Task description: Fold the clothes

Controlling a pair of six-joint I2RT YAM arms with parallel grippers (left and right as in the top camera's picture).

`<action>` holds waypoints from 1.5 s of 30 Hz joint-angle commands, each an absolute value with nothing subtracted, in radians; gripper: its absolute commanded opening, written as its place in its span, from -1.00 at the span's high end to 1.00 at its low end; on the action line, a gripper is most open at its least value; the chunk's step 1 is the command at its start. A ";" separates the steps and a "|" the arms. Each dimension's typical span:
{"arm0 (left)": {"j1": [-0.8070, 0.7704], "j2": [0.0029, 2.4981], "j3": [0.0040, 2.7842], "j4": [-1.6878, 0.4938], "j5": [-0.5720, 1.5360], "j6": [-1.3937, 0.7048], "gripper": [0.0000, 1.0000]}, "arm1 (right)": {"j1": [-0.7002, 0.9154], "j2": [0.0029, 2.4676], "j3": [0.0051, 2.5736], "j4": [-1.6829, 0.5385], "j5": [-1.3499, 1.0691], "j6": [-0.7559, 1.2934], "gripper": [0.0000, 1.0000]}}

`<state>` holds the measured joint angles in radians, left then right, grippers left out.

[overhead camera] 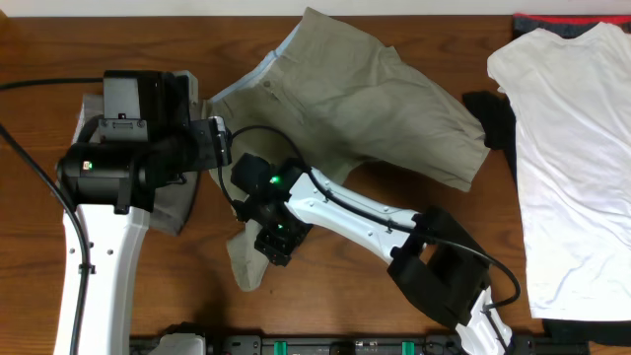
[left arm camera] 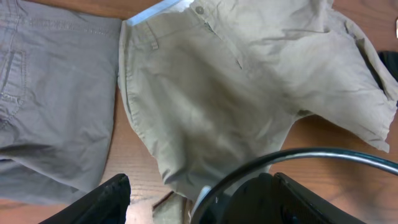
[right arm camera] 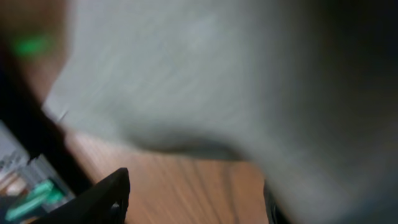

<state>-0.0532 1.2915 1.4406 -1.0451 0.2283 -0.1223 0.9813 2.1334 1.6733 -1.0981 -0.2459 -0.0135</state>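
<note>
1. Overhead: the khaki trousers (overhead camera: 365,108) lie crumpled in the middle of the tabletop (overhead camera: 325,306), waistband far-left and one leg trailing near. The grey trousers (overhead camera: 177,212) sit at left under the left arm, and the white T-shirt (overhead camera: 582,158) lies flat at right. The left tool (overhead camera: 219,143) hovers by the waistband, the right tool (overhead camera: 274,245) over the trailing leg
2. Left wrist: the fingers are spread and released, gripping nothing, with the rumpled khaki ahead
3. Right wrist: blurred, but the fingers are apart over bare wood with cloth just beyond, so the tool is apparently released. The khaki shows no fold, so most of the work seems left

R arm (overhead camera: 355,209) lies over khaki trousers (overhead camera: 375,108); free pass: table (overhead camera: 187,296) front-centre.
</note>
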 commanded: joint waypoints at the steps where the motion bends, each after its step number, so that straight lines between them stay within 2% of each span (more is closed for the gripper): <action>1: -0.051 1.287 1.439 -1.054 0.216 -0.105 -0.47 | 0.982 2.134 1.659 -1.085 -0.135 0.064 -0.26; 6: -0.051 1.287 1.439 -1.056 0.216 -0.105 -0.47 | 0.985 2.134 1.654 -1.085 -0.135 -0.084 -0.06; 10: -0.051 1.287 1.439 -1.058 0.216 -0.105 -0.48 | 1.008 2.134 1.641 -1.087 -0.131 -0.200 0.00; 15: -0.051 1.287 1.439 -1.061 0.216 -0.105 -0.48 | 1.048 2.134 1.608 -1.077 -0.084 -0.202 0.10; 22: -0.051 1.287 1.439 -1.061 0.216 -0.105 -0.48 | 1.078 2.134 1.541 -0.954 0.038 -0.193 0.04; 25: -0.051 1.287 1.439 -1.061 0.216 -0.105 -0.48 | 1.078 2.134 1.541 -0.913 0.038 -0.231 -0.14; 32: -0.051 1.287 1.439 -1.061 0.216 -0.105 -0.49 | 1.078 2.134 1.547 -0.871 0.072 -0.245 -0.20; 34: -0.051 1.287 1.439 -1.061 0.216 -0.105 -0.48 | 1.078 2.134 1.548 -0.871 0.078 -0.244 -0.08; 38: -0.051 1.287 1.439 -1.061 0.216 -0.105 -0.49 | 1.077 2.134 1.548 -0.883 0.079 -0.241 0.55; 43: -0.051 1.287 1.439 -1.061 0.216 -0.105 -0.49 | 1.077 2.124 1.549 -0.921 0.075 -0.224 0.92; 45: -0.051 1.287 1.439 -1.060 0.215 -0.105 -0.49 | 1.077 2.107 1.549 -0.936 0.070 -0.196 0.97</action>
<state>-0.0532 1.2915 1.4406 -1.0557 0.2283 -0.1223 1.0725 2.1326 1.5440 -0.9237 0.0681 -0.2276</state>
